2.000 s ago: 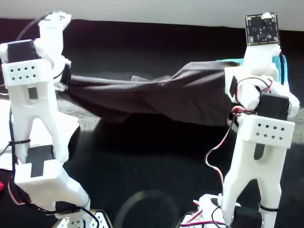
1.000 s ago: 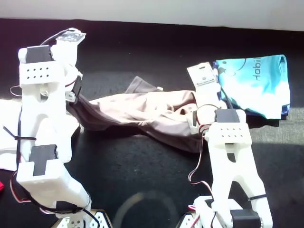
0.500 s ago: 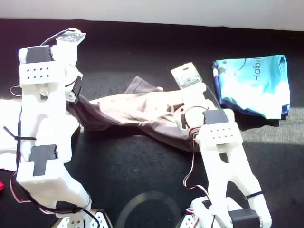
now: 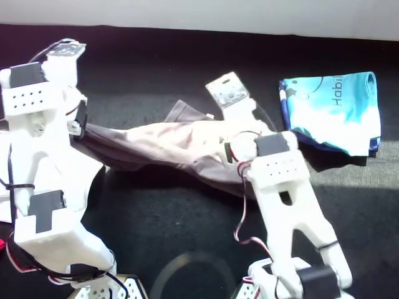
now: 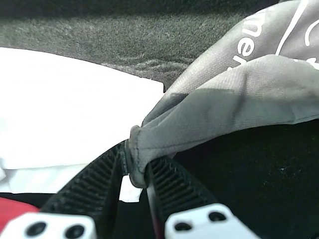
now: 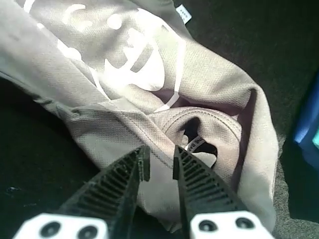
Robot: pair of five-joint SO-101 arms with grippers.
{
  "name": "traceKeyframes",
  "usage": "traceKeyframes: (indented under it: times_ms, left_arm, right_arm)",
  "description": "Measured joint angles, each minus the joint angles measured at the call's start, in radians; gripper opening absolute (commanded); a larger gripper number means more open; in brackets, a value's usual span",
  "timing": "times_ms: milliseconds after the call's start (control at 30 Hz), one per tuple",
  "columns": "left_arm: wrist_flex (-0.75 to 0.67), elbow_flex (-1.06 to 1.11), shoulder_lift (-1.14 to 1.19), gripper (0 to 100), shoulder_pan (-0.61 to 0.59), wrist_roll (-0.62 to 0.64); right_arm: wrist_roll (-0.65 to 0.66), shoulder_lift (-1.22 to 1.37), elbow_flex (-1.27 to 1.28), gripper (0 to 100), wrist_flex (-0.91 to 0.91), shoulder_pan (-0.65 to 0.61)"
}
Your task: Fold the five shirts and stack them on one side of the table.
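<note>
1. One turquoise shirt (image 4: pixel 333 112) lies folded at 2 o'clock on the table (image 4: pixel 187 230). I judge this part as done.
2. The grey shirt (image 4: pixel 168 144) lies crumpled in the middle, not yet folded.
3. The left gripper (image 5: pixel 137 164) is clamped on its edge, toward 9 o'clock.
4. The right gripper (image 6: pixel 160 154) hangs over the collar, fingers slightly apart, holding nothing.
5. A white cloth (image 5: pixel 60 114) at 9 o'clock is perhaps another shirt. Most of the work seems left.

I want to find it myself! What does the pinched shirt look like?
On the dark table, in the middle, lies a crumpled grey shirt, one end pinched in the left gripper. It has white print; its neighbour, the blue shirt, is folded.
</note>
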Motion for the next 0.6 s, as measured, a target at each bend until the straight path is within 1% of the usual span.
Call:
traceKeyframes:
  times_ms: [100, 200, 467, 600]
  left_arm:
    - [0.0, 0.0, 0.0, 1, -0.002, -0.043]
    - [0.0, 0.0, 0.0, 1, -0.002, -0.072]
    - [0.0, 0.0, 0.0, 1, -0.002, -0.08]
    - [0.0, 0.0, 0.0, 1, -0.002, -0.08]
  right_arm:
    - [0.0, 0.117, 0.0, 8.7, -0.029, 0.017]
    - [0.0, 0.135, -0.003, 8.7, -0.026, 0.054]
    - [0.0, 0.129, -0.055, 8.8, 0.123, 0.066]
    - [0.0, 0.126, -0.038, 9.0, 0.14, 0.066]
